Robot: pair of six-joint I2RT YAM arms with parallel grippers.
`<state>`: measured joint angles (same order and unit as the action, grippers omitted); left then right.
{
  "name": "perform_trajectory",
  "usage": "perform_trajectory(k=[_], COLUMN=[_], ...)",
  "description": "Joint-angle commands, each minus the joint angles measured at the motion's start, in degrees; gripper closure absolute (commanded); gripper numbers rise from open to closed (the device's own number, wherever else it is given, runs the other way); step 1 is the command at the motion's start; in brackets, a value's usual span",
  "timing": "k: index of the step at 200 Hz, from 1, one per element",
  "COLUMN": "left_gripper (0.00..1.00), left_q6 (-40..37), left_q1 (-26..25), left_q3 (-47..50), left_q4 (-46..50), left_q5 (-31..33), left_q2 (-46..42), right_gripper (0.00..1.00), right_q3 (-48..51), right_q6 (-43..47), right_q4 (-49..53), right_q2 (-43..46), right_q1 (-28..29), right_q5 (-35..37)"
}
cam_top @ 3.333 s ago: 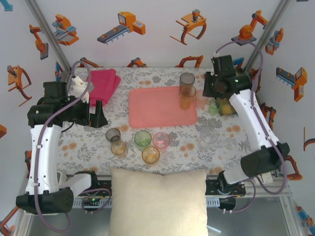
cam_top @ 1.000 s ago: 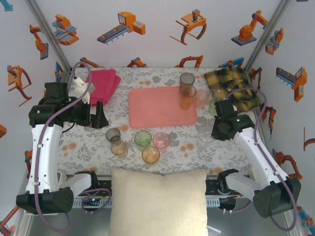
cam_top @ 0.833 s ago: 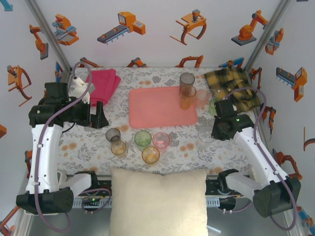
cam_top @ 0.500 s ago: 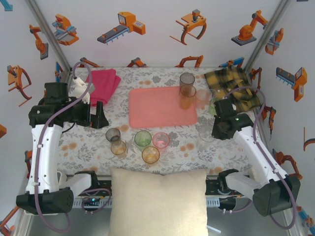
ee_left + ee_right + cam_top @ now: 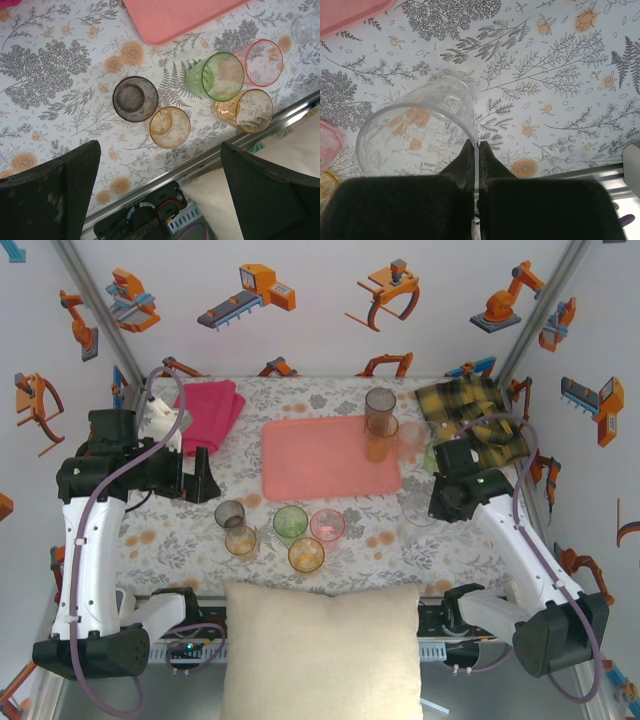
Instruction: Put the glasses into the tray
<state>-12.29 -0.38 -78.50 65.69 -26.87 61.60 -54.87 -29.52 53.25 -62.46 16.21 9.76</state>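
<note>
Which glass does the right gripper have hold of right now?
The clear glass, by itself off the tray's near right corner. The right gripper is shut on its rim; the tinted glasses stand untouched.

I'm driving a robot lab cell: white walls [image 5: 320, 350] with orange robot cartoons from 9 to 3 o'clock, metal frame struts [image 5: 100, 312], floral tablecloth [image 5: 180, 530], arm bases [image 5: 90, 652] bolted at 6.
</note>
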Motion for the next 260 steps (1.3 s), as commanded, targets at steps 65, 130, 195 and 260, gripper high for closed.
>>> perform_trajectory(k=[65, 130, 195, 260], left_gripper=[0.03, 0.03, 0.03, 0.03], left_q6=[0.47, 0.43, 0.43, 0.48], left_q1=[-0.19, -0.23, -0.14, 0.07], left_q3=[0.49, 0.28, -0.60, -0.87], left_q4=[0.31, 0.49, 0.67, 0.94], left_q5=[-0.82, -0.63, -0.48, -0.45], left_q2=[-1.47, -1.50, -0.81, -0.48], right_gripper=[1.00, 1.00, 1.00, 1.00], right_q3=[-5.56, -11.78, -21.82, -27.89], right_q6=[2.30, 4.09, 5.92, 7.45], right_q4=[3.34, 3.71, 0.01, -4.70], right_q2=[-0.21, -2.57, -11.48, -20.80], right_q1=[-0.08, -0.05, -0.04, -0.05], right_q5=[-0.70, -1.05, -3.14, -3.59])
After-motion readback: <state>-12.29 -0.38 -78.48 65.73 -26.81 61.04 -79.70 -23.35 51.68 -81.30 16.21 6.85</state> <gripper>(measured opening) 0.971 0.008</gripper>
